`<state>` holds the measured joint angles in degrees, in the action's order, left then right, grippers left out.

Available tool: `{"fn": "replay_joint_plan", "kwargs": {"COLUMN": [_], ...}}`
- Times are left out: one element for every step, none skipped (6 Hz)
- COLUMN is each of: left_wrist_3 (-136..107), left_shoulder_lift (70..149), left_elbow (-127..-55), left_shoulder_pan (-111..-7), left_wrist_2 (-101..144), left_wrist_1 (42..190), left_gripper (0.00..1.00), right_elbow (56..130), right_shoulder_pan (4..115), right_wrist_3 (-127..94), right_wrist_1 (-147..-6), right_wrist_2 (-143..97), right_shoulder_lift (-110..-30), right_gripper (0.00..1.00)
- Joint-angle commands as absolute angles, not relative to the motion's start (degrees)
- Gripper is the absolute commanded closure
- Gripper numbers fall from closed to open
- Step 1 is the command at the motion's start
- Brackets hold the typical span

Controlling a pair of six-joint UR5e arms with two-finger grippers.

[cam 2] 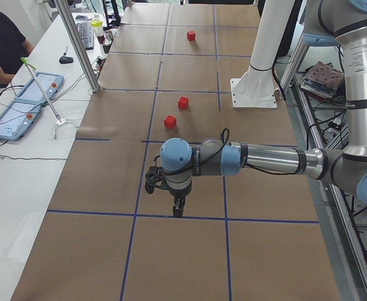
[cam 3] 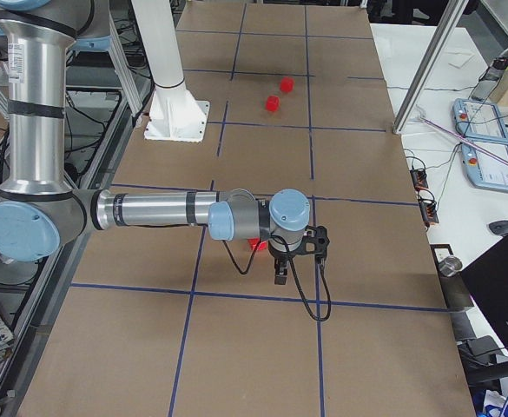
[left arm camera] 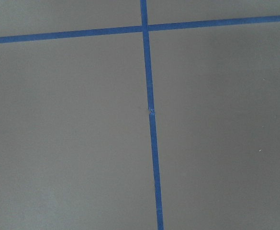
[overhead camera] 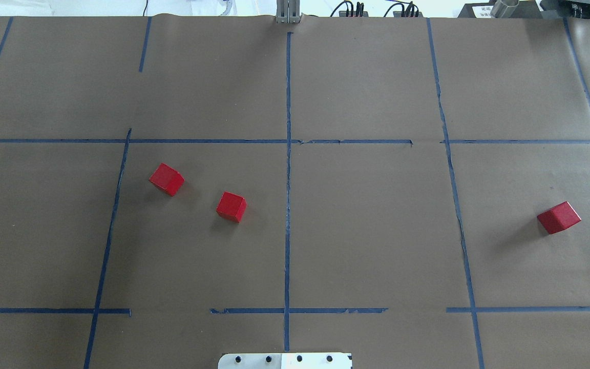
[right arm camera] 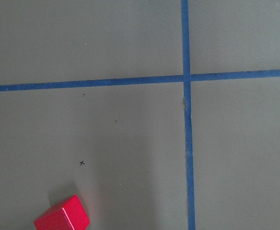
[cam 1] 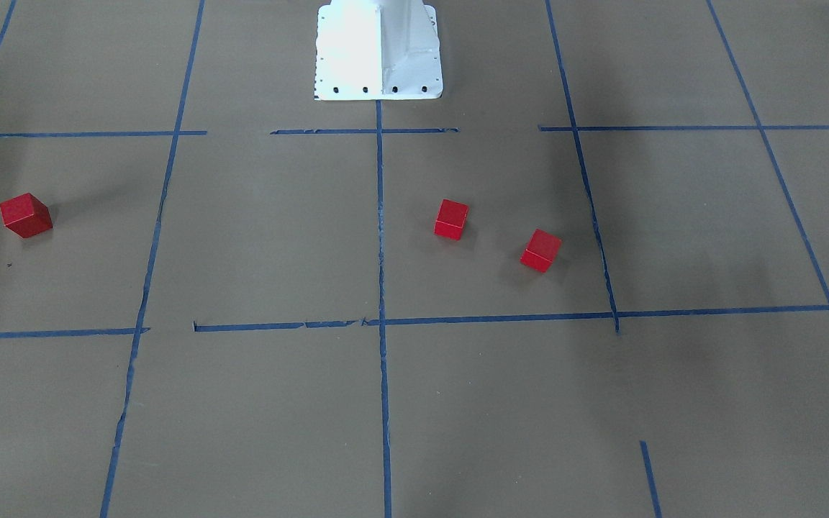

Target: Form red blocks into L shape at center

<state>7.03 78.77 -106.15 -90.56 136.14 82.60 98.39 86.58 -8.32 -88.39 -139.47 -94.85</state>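
Left of the middle tape line [overhead camera: 288, 205]: one red block [overhead camera: 231, 206] sits on the bench [overhead camera: 377, 230], near the line; a second block [overhead camera: 166, 179] lies further left, apart from it.
Far right of the overhead frame: the third block [overhead camera: 559, 217] lies alone.
Left jaws: over bare paper; cannot tell how wide they stand.
Right jaws: near the third block; opening cannot be told.
Progress: seemingly nothing done. All three blocks are loose and need gathering at the center.
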Motion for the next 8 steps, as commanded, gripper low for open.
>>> {"fn": "replay_joint_plan", "kwargs": {"left_wrist_3": [7.0,7.0,7.0,7.1,7.3,7.4,7.5,7.5], "left_shoulder_lift": [78.8,78.8,78.8,78.8,78.7,78.7,78.7,78.7], "left_elbow": [-106.2,-106.1,-106.2,-106.4,-106.4,-106.5,-106.5,-106.4], "left_shoulder_pan": [-90.5,-90.5,-90.5,-90.5,-90.5,-90.6,-90.6,-90.5], "left_wrist_2": [136.1,136.1,136.1,136.1,136.1,136.1,136.1,136.1], "left_wrist_1": [82.7,82.7,82.7,82.8,82.8,82.8,82.8,82.8], "left_gripper": [0.00,0.00,0.00,0.00,0.00,0.00,0.00,0.00], "right_elbow": [98.4,98.4,98.4,98.6,98.5,98.4,97.8,97.3], "right_shoulder_pan": [85.5,84.6,84.2,83.8,79.1,79.0,73.7,69.0], "right_wrist_3": [-8.3,-8.4,-8.4,-7.7,-7.8,-7.9,-8.1,-9.1], "right_wrist_1": [-88.4,-88.3,-88.4,-88.2,-87.0,-85.8,-81.6,-75.5], "right_wrist_2": [-139.4,-139.3,-139.4,-139.5,-138.6,-139.2,-138.9,-137.2], "right_shoulder_lift": [-94.3,-94.2,-94.1,-94.1,-94.4,-94.9,-94.7,-94.3], "right_gripper": [0.00,0.00,0.00,0.00,0.00,0.00,0.00,0.00]}}
